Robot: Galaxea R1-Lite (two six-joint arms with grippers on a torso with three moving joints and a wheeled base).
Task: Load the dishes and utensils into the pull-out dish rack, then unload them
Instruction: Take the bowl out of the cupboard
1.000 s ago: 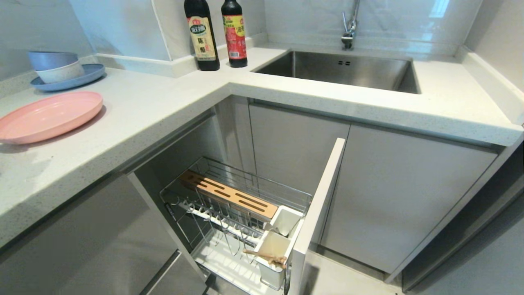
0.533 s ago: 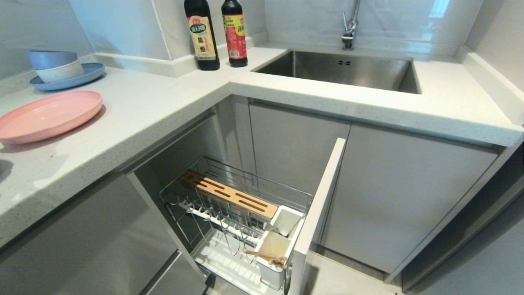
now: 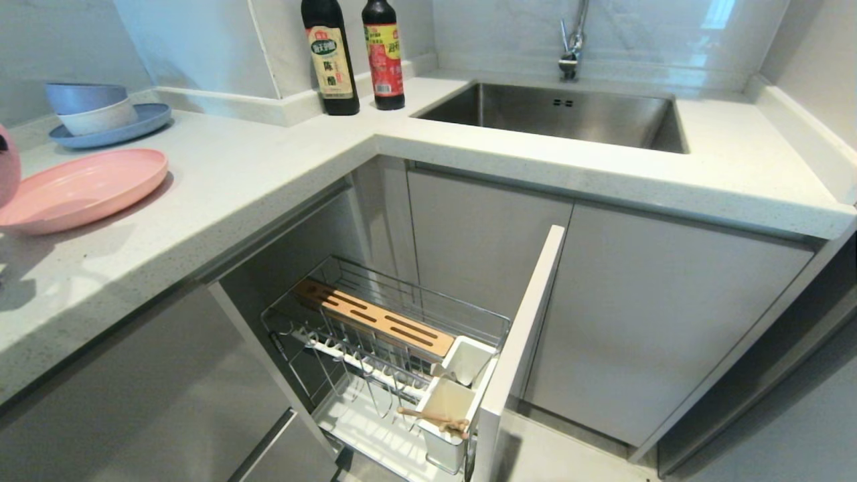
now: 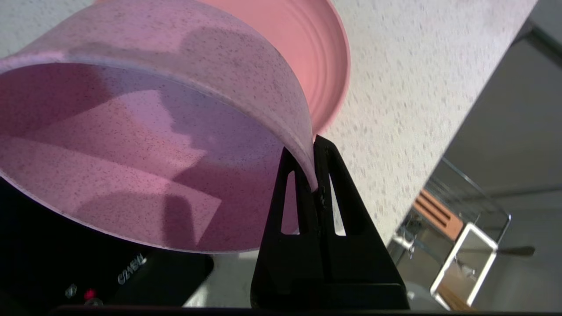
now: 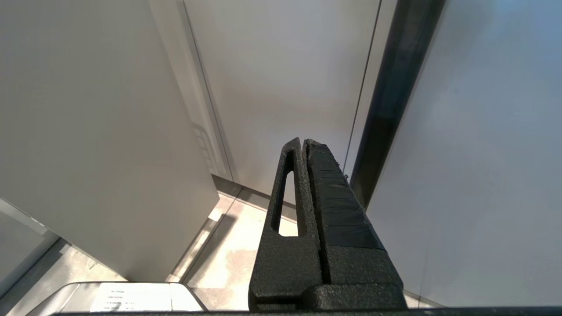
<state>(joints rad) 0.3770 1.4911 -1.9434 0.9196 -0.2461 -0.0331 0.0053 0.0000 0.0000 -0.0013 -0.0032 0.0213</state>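
- White kitchen counter (image 3: 268, 167): pink plate (image 3: 80, 187) waits there, unloaded.
- Left gripper (image 4: 314, 175) pinches the pink bowl (image 4: 153, 145) rim.
- Dish rack (image 3: 395, 348) holds chopsticks (image 3: 435, 420).
- Right gripper (image 5: 303, 147) closed, empty.

The desk (image 3: 254, 167) lay bare across its middle stretch and down to the front edge. The pink plate (image 3: 80, 189) took up the left end, with the blue plate (image 3: 107, 127) and its stacked bowls (image 3: 90, 107) crowding the back-left edge behind it. Two dark bottles (image 3: 353, 57) stood upright at the inner corner, blocking the back edge beside the sink (image 3: 556, 114). Below, the pull-out dish rack (image 3: 381, 348) stood open from above; its bamboo strip (image 3: 375, 325) covered the far side, its wire prongs the middle, its white utensil cup (image 3: 450, 402) held chopsticks (image 3: 435, 420), and the cabinet front (image 3: 519, 355) walled off the right.
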